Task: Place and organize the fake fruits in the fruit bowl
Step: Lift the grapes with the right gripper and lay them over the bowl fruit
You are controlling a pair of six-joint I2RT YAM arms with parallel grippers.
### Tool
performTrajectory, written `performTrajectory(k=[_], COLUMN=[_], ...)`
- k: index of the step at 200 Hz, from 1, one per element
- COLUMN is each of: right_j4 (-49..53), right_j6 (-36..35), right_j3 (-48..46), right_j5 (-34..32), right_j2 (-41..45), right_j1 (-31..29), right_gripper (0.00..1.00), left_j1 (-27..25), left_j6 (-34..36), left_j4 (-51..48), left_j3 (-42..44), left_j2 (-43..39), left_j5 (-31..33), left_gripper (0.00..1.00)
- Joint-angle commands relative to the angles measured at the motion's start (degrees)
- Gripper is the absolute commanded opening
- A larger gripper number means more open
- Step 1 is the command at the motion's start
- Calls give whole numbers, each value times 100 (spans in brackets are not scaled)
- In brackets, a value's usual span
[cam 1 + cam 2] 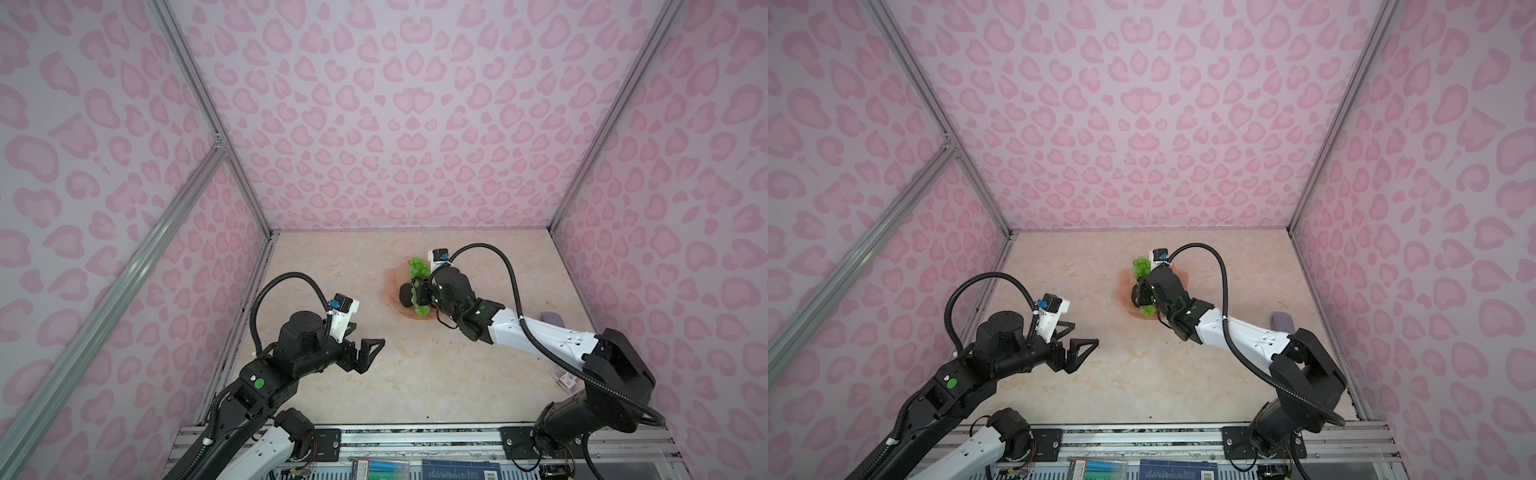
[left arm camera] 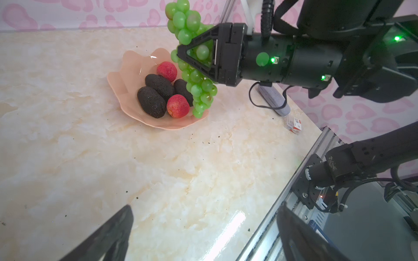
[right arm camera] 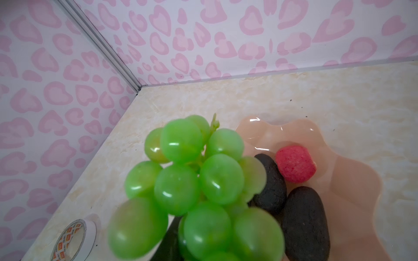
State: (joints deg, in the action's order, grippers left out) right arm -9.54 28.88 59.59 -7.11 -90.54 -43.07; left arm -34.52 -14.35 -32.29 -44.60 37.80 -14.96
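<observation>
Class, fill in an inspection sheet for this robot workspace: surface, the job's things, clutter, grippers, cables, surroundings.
Surface: marbled tabletop, scattered dark specks.
Job's things: fruit bowl holds three black avocados and two red fruits; grape bunch hangs over it, not yet released.
Clutter: tape roll, lavender oblong object, small packet, all outside the bowl.
Grippers: left gripper open, empty; right gripper shut on the grape bunch.
Cables: black conduit arches over each arm.
Surroundings: pink-patterned walls, aluminium frame.
</observation>
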Motion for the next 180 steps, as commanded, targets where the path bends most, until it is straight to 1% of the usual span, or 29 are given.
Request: performTrajectory(k=[1, 29, 51, 71, 98, 114, 125, 159, 169, 180], right_j4=[-13, 79, 51, 34, 188, 196, 163, 249, 289, 353], right_j6=[-147, -156, -145, -78, -56, -51, -80, -277, -338, -406], right_j3=[205, 549, 801, 933, 1170, 1214, 1197, 1239, 1248, 1252], right_j5=[300, 691, 1015, 1071, 1195, 1301, 1348, 1375, 1372, 1383], right_j2=[-360, -1011, -1496, -1781, -2140, -2231, -2201, -1928, -1813, -1695], right_j1=[207, 492, 654, 762, 908, 974, 1010, 1072, 1092, 1107], right_gripper=[31, 31, 32, 36, 50, 62, 70, 85, 93, 98], left_j1=[7, 7, 7, 7, 8, 7, 7, 7, 7, 7], left_j6=[116, 102, 40, 20, -37, -55, -59, -24, -31, -20], left_j4=[349, 628, 972, 1305, 1666, 1748, 1808, 1939, 1972, 1987], left_j3=[-115, -172, -152, -115, -39, -27, -1, 82, 100, 109], left_j2=[118, 359, 535, 670, 906, 1058, 1121, 1172, 1177, 1171], left_j5=[59, 179, 451, 713, 977, 1004, 1028, 1210, 1256, 1312], left_gripper=[100, 100, 100, 99, 100, 99, 100, 99, 100, 100])
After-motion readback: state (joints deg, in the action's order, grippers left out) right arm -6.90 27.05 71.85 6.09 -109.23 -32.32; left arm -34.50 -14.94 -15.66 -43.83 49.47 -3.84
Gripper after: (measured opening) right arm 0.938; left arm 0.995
